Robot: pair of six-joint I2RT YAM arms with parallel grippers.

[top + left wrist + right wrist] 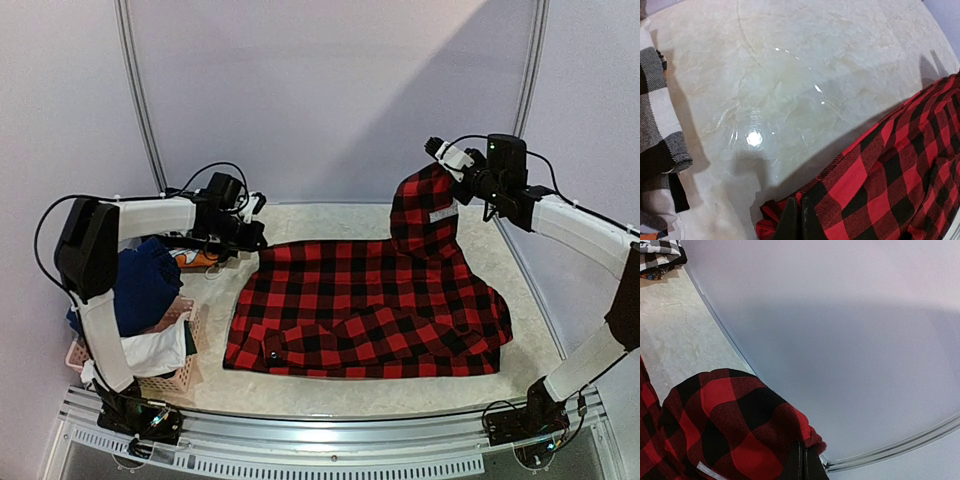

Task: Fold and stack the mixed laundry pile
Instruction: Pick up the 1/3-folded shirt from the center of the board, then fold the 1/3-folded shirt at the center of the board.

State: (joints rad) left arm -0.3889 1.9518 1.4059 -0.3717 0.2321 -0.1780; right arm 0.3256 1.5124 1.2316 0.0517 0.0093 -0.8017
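Across glossy marbled bench [330, 222], pinching soft red-and-black plaid shirt [370, 310] tight in left fingers [789, 225] at ten o'clock, in right fingers [815, 467] at one o'clock, peaked.

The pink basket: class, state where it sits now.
In the top view, the pink basket sits at the table's near left, beside the left arm, holding a navy garment and a white garment; the red-and-black plaid shirt lies to its right.

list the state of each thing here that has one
red-and-black plaid shirt, spread on the table, far right part lifted
left hand, shut on the shirt's far left corner
right hand, shut on the lifted part
pink basket, full, navy garment heaped on top
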